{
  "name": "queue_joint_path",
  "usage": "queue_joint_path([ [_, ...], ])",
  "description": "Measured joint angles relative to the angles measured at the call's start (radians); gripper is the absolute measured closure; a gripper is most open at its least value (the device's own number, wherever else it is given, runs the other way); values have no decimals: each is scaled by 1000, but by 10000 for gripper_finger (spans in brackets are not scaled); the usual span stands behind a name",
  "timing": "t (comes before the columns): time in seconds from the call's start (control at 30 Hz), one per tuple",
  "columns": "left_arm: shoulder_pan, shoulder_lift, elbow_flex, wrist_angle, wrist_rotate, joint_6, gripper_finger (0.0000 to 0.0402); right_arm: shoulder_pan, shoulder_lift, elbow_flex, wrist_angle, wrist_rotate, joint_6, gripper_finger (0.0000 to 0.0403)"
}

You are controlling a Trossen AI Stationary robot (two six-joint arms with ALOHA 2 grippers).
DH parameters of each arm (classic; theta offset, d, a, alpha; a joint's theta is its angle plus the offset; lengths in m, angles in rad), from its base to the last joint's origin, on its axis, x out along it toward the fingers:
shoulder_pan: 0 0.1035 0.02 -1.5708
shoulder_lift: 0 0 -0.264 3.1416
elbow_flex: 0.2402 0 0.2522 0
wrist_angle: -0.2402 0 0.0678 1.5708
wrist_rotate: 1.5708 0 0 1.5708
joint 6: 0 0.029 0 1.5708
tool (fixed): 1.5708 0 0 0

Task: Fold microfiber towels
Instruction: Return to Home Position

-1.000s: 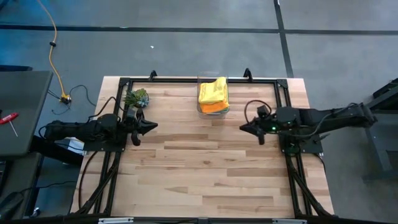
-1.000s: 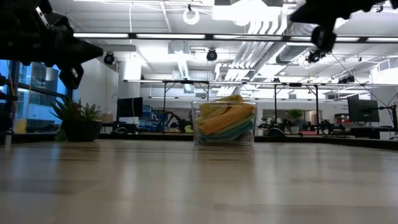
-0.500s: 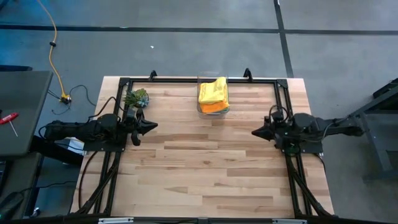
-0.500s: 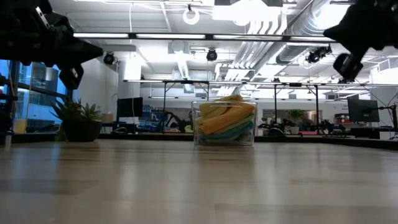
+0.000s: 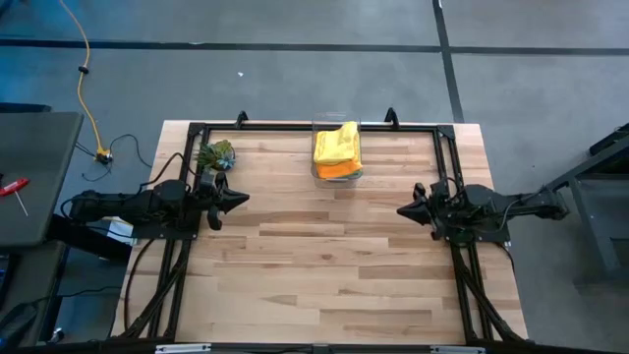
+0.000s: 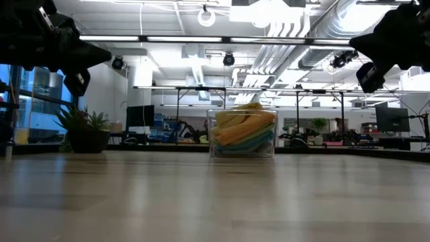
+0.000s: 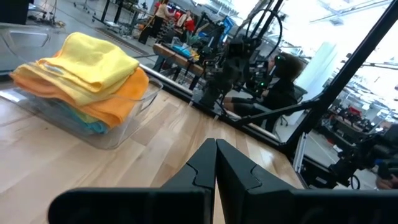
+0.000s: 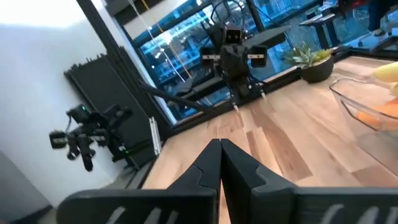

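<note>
Pale wooden table planks (image 5: 324,265) spread between the two arms, which sit low at opposite sides with tips aimed at each other. Left gripper (image 5: 242,198) has its fingers pressed together and holds nothing; right gripper (image 5: 401,209) is likewise closed up and empty. Beyond both tips, midway between them toward the far edge, stands the clear plastic box (image 7: 121,135) with folded towels stacked inside: yellow towel (image 5: 336,144) on top, orange towel (image 5: 340,172) under it, teal towel (image 6: 254,143) lower. A small leafy plant (image 5: 215,154) sits just beside the left gripper.
</note>
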Motion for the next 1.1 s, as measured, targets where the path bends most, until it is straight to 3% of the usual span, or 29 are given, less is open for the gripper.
queue_joint_path([
  [0.4,0,1,0,0,-1,0,401,0,30,1,-57,-5,-147,403],
  [1.1,0,1,0,0,-3,0,401,0,30,1,-60,-5,13,402],
])
